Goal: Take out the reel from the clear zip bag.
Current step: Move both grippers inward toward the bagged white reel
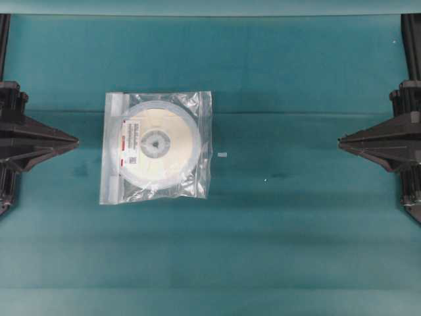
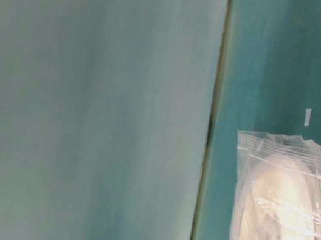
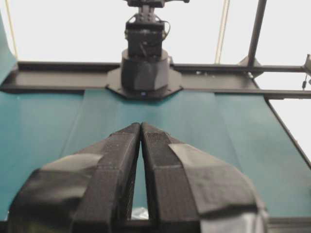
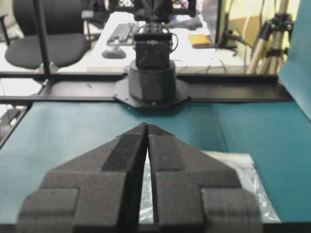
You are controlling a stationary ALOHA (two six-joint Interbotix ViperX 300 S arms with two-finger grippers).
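One reel (image 1: 156,143) lies flat inside one bag (image 1: 156,147) on the teal mat (image 1: 296,217), left of centre in the overhead view. The reel is a white disc with a cream inner ring, a grey hub at its middle and a white label with a red stripe along its left side. The bag is square, clear and crinkled, a little bigger than the reel, with a whitish zip strip down its left edge.

Only the overhead view shows both grippers at once: the left gripper (image 1: 77,140) sits just left of the bag without touching it, and the right gripper (image 1: 340,139) is well apart at the far side. Each wrist view shows its own fingertips meeting at a point, so both are closed and hold nothing. The right wrist view catches a corner of the bag (image 4: 243,170) beyond its fingers (image 4: 170,160); the left wrist view shows only a pale sliver, probably the bag, under its fingers (image 3: 116,155). The table-level view shows the bag (image 2: 282,202) from the side, its top edge puckered, and one small white scrap (image 2: 307,117) on the mat, also seen overhead (image 1: 222,155).
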